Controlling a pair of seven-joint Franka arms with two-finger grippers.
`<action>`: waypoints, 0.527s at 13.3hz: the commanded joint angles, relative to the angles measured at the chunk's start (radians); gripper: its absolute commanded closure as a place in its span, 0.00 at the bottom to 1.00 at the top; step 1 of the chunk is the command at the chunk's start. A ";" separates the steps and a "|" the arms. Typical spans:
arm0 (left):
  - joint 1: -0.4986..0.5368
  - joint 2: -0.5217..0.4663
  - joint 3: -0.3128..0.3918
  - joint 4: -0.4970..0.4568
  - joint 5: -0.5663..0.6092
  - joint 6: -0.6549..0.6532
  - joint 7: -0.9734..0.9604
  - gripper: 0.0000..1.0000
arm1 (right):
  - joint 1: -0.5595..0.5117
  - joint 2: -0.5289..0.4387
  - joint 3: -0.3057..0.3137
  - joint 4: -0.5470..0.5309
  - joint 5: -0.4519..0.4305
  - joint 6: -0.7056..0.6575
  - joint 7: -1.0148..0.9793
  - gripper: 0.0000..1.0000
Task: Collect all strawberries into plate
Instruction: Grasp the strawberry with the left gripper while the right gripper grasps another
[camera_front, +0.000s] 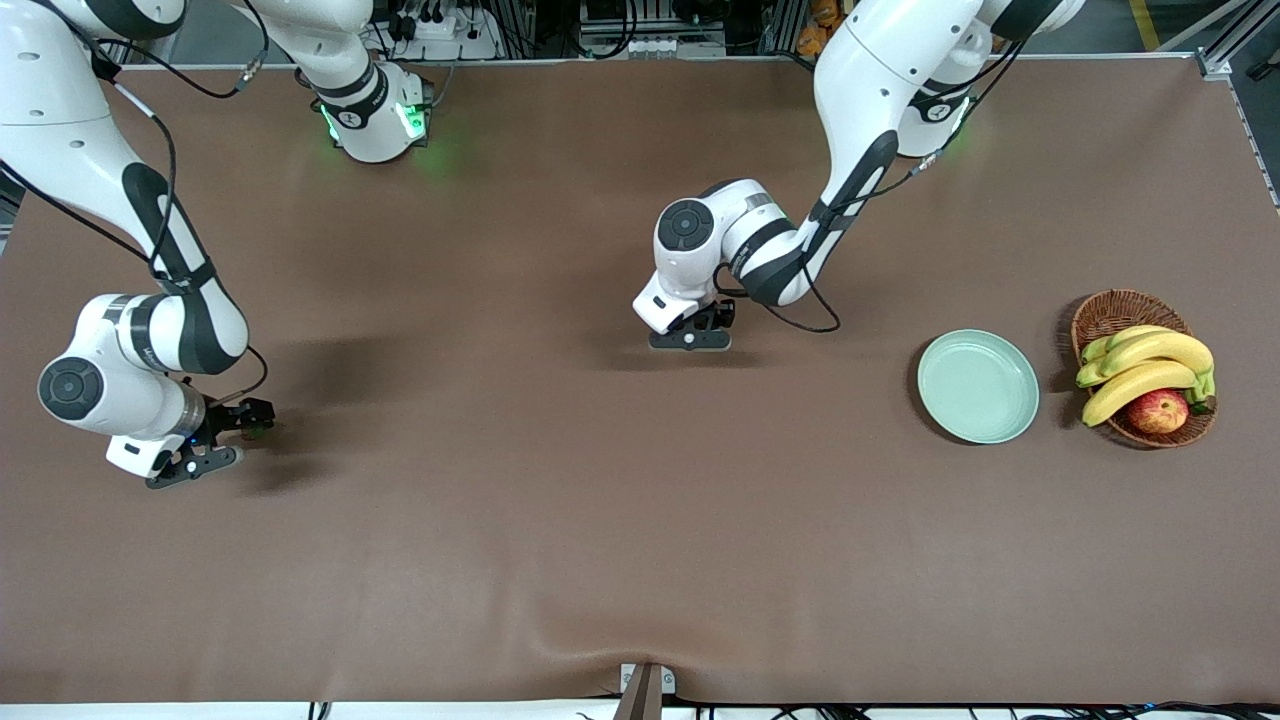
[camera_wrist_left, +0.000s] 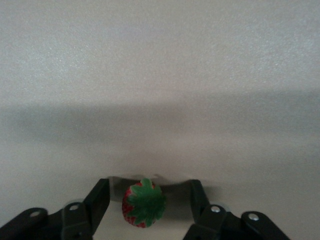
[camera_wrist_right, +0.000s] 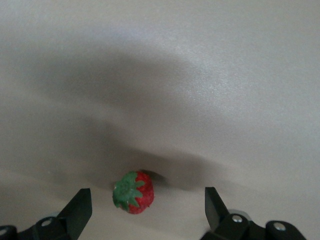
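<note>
Left gripper (camera_wrist_left: 147, 205): spread, fingers either side of a strawberry (camera_wrist_left: 144, 203) at mid-table. Right gripper (camera_wrist_right: 147, 210): spread wider around another berry (camera_wrist_right: 133, 192) (plate (camera_front: 978, 386) well apart).

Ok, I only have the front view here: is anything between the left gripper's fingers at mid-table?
Observer: Yes. The left wrist view shows a strawberry on the table between the left gripper's open fingers, with a gap on each side.
Operator: And the right gripper, toward the right arm's end?
Observer: Its wrist view shows a second strawberry between the right gripper's wide-open fingers, untouched and closer to one finger.
</note>
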 joint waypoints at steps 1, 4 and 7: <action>0.009 -0.011 -0.005 -0.025 0.013 0.007 0.023 0.74 | -0.018 -0.038 0.024 -0.040 -0.003 0.000 -0.119 0.00; 0.028 -0.022 -0.005 -0.025 -0.006 -0.002 -0.017 1.00 | 0.008 -0.038 0.026 -0.040 -0.014 0.010 -0.238 0.00; 0.117 -0.094 -0.006 -0.026 -0.006 -0.112 -0.003 1.00 | 0.008 -0.038 0.026 -0.040 -0.015 0.020 -0.332 0.00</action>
